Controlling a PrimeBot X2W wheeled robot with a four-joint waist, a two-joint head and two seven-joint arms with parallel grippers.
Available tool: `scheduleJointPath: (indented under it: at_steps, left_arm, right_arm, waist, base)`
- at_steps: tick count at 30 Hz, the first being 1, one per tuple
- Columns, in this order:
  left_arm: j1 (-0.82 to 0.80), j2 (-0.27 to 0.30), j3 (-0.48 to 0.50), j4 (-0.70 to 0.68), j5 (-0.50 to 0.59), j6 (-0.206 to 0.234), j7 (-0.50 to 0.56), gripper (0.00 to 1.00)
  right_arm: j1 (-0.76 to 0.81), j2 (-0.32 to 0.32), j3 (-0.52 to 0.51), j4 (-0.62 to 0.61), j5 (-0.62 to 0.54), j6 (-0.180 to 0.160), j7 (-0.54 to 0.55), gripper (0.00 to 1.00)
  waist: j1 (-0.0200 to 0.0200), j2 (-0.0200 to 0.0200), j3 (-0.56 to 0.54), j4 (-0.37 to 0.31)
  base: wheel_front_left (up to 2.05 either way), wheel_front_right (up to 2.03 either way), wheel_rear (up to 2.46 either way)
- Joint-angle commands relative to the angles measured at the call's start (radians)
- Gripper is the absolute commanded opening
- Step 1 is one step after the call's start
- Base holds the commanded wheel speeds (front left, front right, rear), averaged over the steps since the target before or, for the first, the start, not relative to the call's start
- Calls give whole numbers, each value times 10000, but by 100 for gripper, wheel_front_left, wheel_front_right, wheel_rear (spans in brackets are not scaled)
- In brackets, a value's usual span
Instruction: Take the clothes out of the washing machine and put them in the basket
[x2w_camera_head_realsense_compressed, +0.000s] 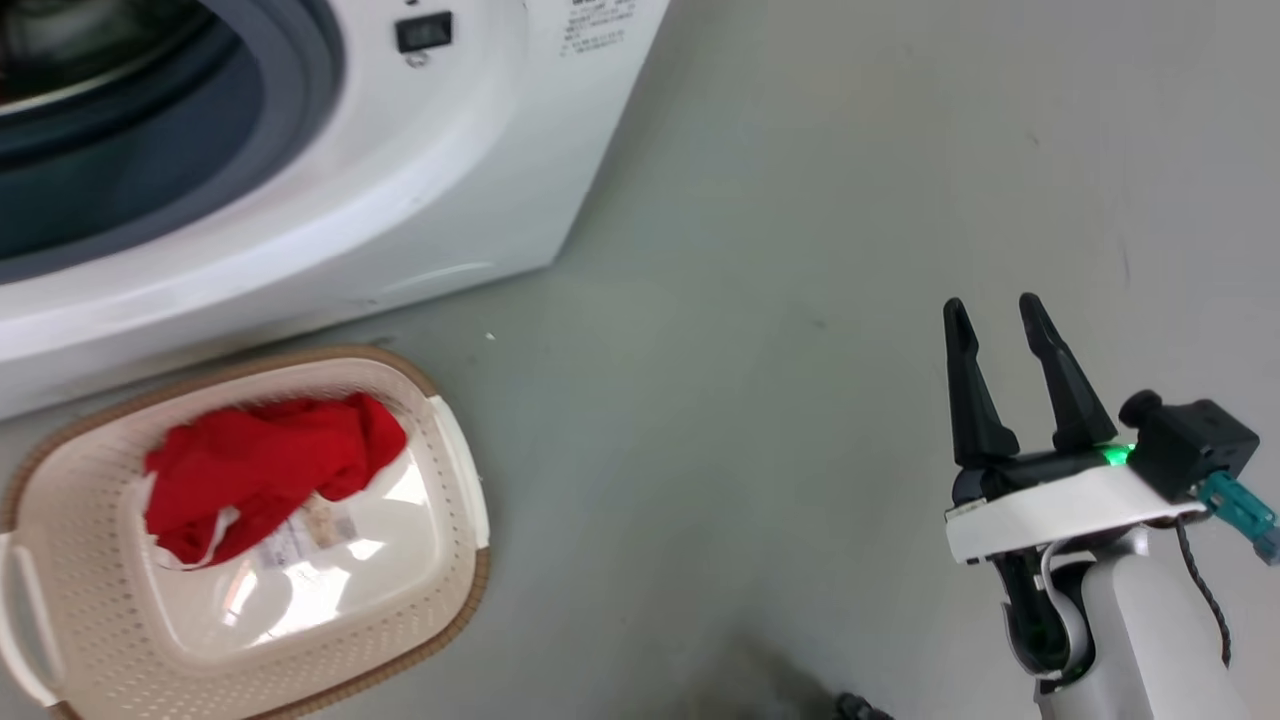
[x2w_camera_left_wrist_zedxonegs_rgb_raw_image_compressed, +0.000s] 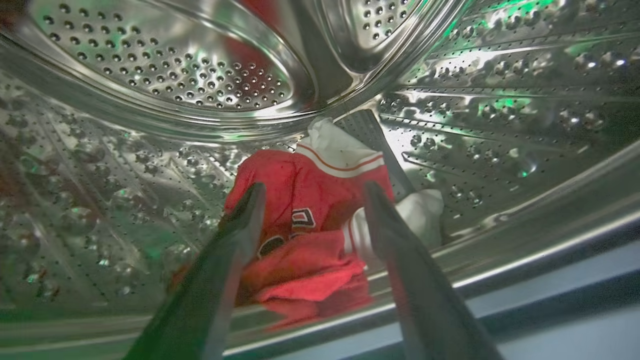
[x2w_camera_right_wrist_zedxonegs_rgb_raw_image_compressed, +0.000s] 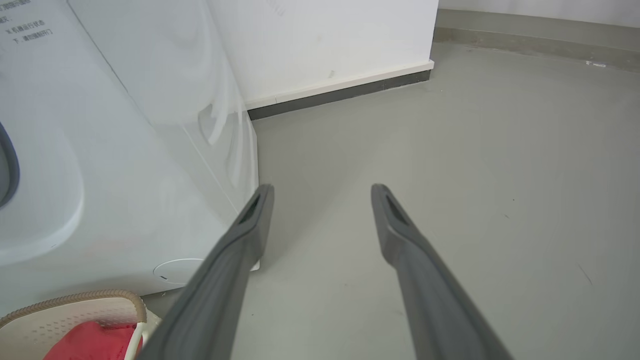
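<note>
Cream plastic basket, perforated walls, brown woven-look rim, sits on the grey floor just in front of the white washing machine. Inside it is one crumpled red garment with white trim, bunched toward the wall nearest the machine. A paper label shows on the glossy bottom.

The steel drum, perforated and dimpled, holds the second garment: soft red fabric with white bands and a number patch, heaped near the drum's front lip.

Left gripper is inside the drum, fingers spread, one either side of the heap. Contact with the fabric possible, can't tell.

Right gripper is also spread, grasping nothing, over bare floor well apart from the basket.
</note>
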Motion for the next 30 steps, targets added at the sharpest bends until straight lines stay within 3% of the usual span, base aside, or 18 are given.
scheduleJointPath:
  at_steps: [1,13,18,25,26,27,28,30]
  left_arm:
    - [-458,238,-200,-88,74,-37,363,100]
    - [-2510,2056,-1904,-214,-288,-60,4163,100]
    - [-2917,2677,-2165,-522,-660,-62,5786,100]
    - [-2834,3235,-2210,-1003,-996,-63,7248,100]
    - [-2802,3275,-2189,-1030,-1067,-63,7397,72]
    - [-2771,3286,-2160,-1047,-1148,-65,7507,17]
    - [-2756,3314,-2122,-1100,-1196,-50,7525,0]
    - [-2740,3375,-2093,-1172,-1244,-36,7512,0]
  right_arm:
    - [-250,9,83,-64,135,-7,-18,100]
    - [-609,9,681,-79,936,-7,-18,100]
    - [-744,7,836,-113,1140,-7,-18,100]
    - [-874,7,1017,-150,1289,-7,-18,100]
    - [-893,7,1035,-145,1290,-7,-18,100]
    - [-904,7,1047,-132,1312,-7,-18,100]
    - [-920,6,1057,-130,1330,-7,-19,100]
    - [-943,7,1081,-145,1359,-7,-19,100]
  waist:
    - [0,0,552,-340]
    - [0,0,1944,-909]
    - [0,0,2332,-1042]
    - [0,0,2601,-1183]
    - [0,0,2623,-1205]
    - [0,0,2635,-1225]
    - [0,0,2652,-1243]
    - [0,0,2680,-1277]
  base:
    - [0,0,0]
    - [0,0,0]
    - [0,0,0]
    - [0,0,0]
    - [0,0,0]
    - [0,0,0]
    - [0,0,0]
    - [0,0,0]
